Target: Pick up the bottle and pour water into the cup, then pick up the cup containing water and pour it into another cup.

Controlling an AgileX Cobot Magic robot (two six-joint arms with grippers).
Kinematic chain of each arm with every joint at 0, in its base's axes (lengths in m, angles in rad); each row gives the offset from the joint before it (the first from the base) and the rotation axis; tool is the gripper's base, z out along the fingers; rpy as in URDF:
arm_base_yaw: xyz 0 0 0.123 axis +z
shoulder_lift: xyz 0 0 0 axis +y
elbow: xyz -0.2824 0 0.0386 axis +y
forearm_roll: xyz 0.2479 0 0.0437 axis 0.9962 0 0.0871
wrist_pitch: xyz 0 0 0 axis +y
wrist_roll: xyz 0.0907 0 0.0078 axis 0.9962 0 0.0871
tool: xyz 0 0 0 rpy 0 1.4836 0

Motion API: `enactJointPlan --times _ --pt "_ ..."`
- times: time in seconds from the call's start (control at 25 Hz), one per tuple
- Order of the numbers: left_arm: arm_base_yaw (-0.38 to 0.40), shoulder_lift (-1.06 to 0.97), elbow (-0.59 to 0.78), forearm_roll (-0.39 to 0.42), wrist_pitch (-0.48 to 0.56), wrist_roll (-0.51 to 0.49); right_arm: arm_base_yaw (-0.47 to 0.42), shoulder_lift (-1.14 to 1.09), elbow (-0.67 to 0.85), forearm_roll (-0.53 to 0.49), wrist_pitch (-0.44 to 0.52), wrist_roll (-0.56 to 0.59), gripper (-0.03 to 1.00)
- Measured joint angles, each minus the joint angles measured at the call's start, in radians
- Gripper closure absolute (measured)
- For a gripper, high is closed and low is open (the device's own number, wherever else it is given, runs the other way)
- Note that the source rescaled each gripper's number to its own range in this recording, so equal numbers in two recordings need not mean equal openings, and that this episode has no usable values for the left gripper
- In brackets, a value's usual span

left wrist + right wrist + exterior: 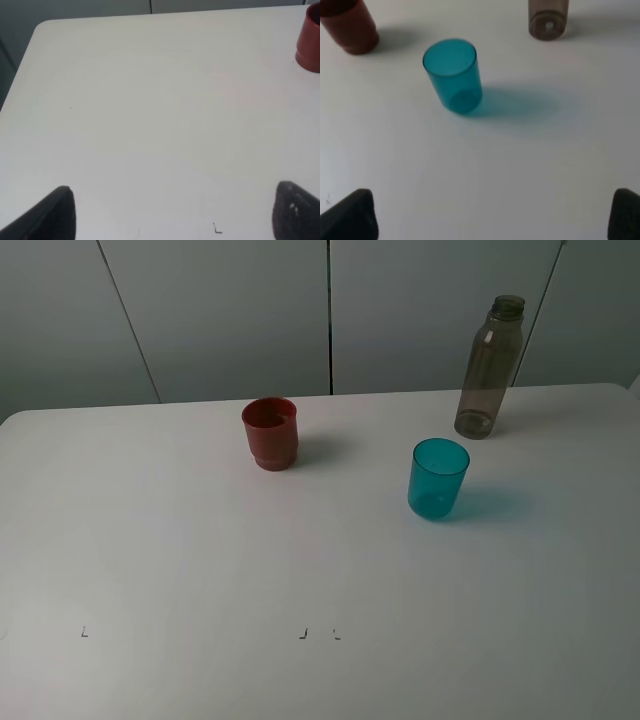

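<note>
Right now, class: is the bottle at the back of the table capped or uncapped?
Uncapped. The bottle stands upright on the table, its ridged neck bare at the top, with no cap on it.

The counter [180, 560] was plain white, marked only by a few small dark ticks near the lower edge of the high view. The bottle [489, 368], upper right, was a translucent smoky grey-brown. The cup [438, 478], right of centre, was translucent teal-blue and cast a teal-tinted shadow. Another cup [270, 433], above centre, was opaque red-brown. Grey-green panels [220, 310] filled the background.
</note>
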State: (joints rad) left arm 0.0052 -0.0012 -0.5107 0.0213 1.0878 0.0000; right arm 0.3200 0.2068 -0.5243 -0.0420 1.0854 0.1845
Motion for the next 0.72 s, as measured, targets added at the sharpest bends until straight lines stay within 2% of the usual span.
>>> enactJointPlan --times 0.08,0.2,0.52,0.72 --pt "0.0 0.0 0.0 0.0 0.0 0.0 0.0 -0.02 0.0 0.0 0.043 -0.014 -0.03" --pt "0.0 0.0 0.0 0.0 0.0 0.0 0.0 -0.056 0.0 0.002 0.054 -0.035 -0.03" --pt "0.0 0.0 0.0 0.0 0.0 0.0 0.0 -0.184 0.012 0.042 0.016 -0.073 -0.03" --pt "0.0 0.0 0.0 0.0 0.0 0.0 0.0 -0.205 0.012 -0.015 0.016 -0.018 -0.03"
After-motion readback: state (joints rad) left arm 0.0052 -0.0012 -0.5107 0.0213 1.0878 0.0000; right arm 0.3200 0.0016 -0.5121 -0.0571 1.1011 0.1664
